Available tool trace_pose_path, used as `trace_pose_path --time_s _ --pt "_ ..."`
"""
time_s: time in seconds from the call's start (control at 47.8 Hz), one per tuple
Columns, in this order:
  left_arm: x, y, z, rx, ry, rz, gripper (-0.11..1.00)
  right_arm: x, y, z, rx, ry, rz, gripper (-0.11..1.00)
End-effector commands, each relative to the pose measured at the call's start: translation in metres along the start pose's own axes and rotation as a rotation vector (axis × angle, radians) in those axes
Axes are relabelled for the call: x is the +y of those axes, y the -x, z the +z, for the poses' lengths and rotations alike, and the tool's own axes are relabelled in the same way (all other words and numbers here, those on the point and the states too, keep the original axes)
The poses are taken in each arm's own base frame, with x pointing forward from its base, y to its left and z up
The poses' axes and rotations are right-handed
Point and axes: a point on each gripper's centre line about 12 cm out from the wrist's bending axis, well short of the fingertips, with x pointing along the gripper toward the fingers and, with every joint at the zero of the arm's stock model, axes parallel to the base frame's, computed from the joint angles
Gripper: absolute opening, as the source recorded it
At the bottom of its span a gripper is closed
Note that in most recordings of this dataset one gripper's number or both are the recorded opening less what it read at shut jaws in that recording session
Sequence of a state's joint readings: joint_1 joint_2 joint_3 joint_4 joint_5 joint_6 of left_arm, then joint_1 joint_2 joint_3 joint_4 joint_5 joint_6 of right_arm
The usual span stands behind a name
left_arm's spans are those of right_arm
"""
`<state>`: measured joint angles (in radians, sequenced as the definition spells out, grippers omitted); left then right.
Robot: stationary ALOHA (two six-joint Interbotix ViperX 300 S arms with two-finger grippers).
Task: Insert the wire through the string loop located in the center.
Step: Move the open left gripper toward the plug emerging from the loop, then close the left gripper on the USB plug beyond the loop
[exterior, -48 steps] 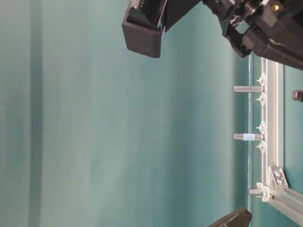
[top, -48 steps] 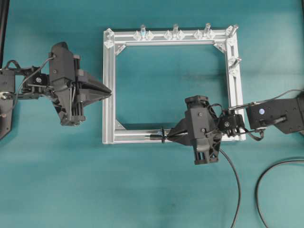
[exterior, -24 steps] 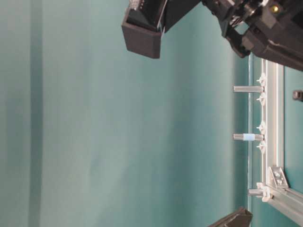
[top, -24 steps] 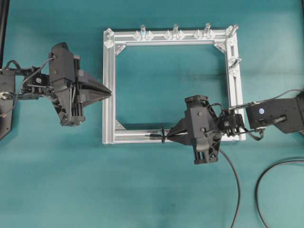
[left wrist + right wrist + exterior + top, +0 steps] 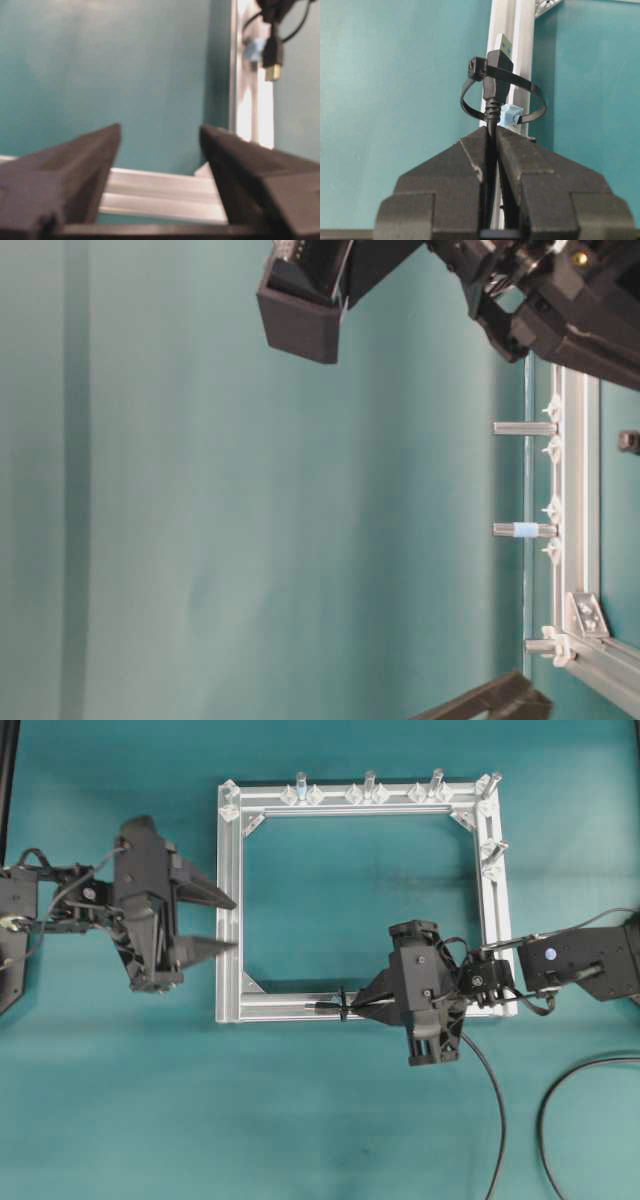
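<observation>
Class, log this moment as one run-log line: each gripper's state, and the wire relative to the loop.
left gripper: open, beside frame | right gripper: shut on wire | plug tip inside string loop

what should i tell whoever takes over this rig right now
Right gripper: shut on the wire, plug tip already poked through the string loop on the frame's near bar.
Left gripper: open, empty, hovering beside the frame's left bar, apart from the wire.
Done: the plug has entered the loop.
Left: probably have the left gripper take the plug end and draw the wire through.

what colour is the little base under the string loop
Pale blue base, clearest in the right wrist view.
</observation>
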<state>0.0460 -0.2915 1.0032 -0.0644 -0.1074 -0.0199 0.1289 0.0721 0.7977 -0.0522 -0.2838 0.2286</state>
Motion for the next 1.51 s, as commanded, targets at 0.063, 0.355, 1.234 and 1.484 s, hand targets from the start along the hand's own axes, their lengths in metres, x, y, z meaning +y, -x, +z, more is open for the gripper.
trace_pose_path --time_s 0.063,0.355,1.234,1.484 --pt "-0.010 -0.004 0.008 0.028 -0.033 -0.024 0.82 0.001 0.001 0.013 -0.040 0.000 0.005 0.07" --pt "-0.018 -0.007 0.012 0.057 -0.094 -0.047 0.82 0.001 0.001 0.013 -0.040 0.000 0.005 0.07" --pt "-0.068 -0.079 0.056 0.042 -0.153 -0.130 0.82 0.001 0.001 0.013 -0.041 0.000 0.005 0.07" --pt "-0.077 -0.091 0.058 0.044 -0.163 -0.144 0.82 0.001 0.001 0.014 -0.043 0.000 0.005 0.07"
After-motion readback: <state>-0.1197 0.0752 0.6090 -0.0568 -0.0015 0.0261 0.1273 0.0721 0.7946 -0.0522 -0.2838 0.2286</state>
